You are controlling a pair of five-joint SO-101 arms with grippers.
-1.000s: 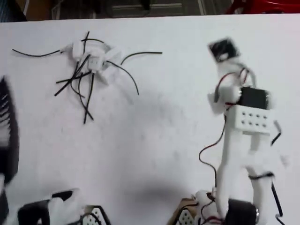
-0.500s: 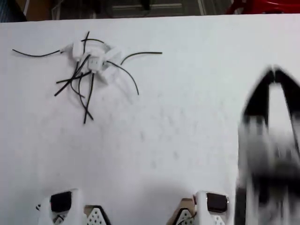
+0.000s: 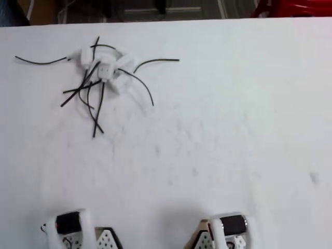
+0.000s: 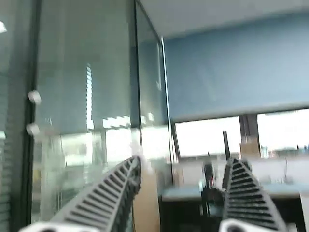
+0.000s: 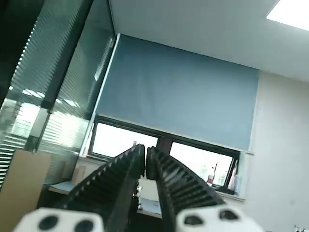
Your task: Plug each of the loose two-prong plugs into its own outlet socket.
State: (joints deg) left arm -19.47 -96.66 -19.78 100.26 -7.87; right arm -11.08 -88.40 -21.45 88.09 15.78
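Note:
A small heap of white plug and socket pieces [image 3: 105, 69] lies at the far left of the white table [image 3: 207, 129], tangled with several short black wires [image 3: 93, 96]. I cannot tell plugs from sockets in the heap. My left gripper [image 4: 186, 164] is raised off the table and faces the room's windows; it is open with nothing between its fingers. My right gripper [image 5: 145, 149] is also lifted and looks at a blue blind, shut on nothing. Both are well away from the heap.
Two arm bases stand at the table's near edge, one at the left [image 3: 67, 225] and one right of centre [image 3: 228, 228]. One black wire [image 3: 39, 60] trails out toward the left edge. A dark strip of floor runs behind the far edge.
The arm that stretched over the right side of the table has swung up and back out of the high view. The dark shape at the left edge is gone too. The heap stayed put.

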